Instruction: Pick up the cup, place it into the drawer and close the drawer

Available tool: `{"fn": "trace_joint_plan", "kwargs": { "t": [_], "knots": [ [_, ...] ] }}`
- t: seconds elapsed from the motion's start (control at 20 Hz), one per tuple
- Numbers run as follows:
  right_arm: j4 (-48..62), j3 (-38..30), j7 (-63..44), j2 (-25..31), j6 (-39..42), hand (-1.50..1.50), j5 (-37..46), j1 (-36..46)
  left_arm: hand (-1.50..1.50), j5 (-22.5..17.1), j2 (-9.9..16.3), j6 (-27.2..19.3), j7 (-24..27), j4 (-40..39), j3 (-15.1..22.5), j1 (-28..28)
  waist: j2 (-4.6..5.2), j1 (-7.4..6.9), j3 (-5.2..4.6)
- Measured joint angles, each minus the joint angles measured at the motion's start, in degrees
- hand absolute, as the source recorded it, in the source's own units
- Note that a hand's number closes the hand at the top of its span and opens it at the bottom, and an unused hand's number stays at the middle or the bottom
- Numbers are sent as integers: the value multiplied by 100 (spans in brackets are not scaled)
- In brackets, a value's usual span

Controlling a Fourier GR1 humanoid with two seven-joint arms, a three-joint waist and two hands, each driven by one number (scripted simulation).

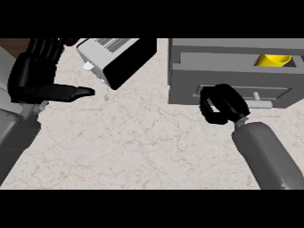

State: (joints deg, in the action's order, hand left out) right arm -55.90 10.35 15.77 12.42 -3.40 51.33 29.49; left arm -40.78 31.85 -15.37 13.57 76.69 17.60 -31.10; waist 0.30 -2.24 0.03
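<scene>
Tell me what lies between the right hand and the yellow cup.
In the head view, the grey drawer's front panel lies between the right hand, curled at its face, and the yellow cup inside the drawer; its pale handle sits beside the hand.

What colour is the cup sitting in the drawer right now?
Yellow. The cup shows best in the head view, inside the open grey drawer.

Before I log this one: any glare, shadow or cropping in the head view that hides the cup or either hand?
Head view: flat, even light and no glare; the yellow cup shows only partly, behind the drawer rim; the right hand overlaps the drawer front, its dark fingers blending together; the left hand reaches the top crop; the toaster is also cropped at the top.
</scene>
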Motion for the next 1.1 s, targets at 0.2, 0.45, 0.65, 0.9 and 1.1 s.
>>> {"fn": "trace_joint_plan", "kwargs": {
  "t": [0.2,0.45,0.65,0.9,1.1],
  "knots": [
    [1255,-342,417,-59,-257,150,-31,784,-150,59,46,156,125,166,-131,352,-4,-30,-15],
    [2561,-739,807,86,-275,150,-124,1627,-150,8,116,484,196,182,-280,562,50,-139,-9],
    [3177,-927,1066,102,-94,150,-258,1920,-150,-4,120,608,164,265,-306,643,34,-170,-4],
    [3562,-1046,1371,183,160,150,-352,2094,-150,-50,80,852,235,250,-328,740,13,-217,-27],
    [3681,-1138,1626,234,211,150,-430,2116,-150,-26,31,960,289,220,-307,727,24,-256,-43]
  ]
}}
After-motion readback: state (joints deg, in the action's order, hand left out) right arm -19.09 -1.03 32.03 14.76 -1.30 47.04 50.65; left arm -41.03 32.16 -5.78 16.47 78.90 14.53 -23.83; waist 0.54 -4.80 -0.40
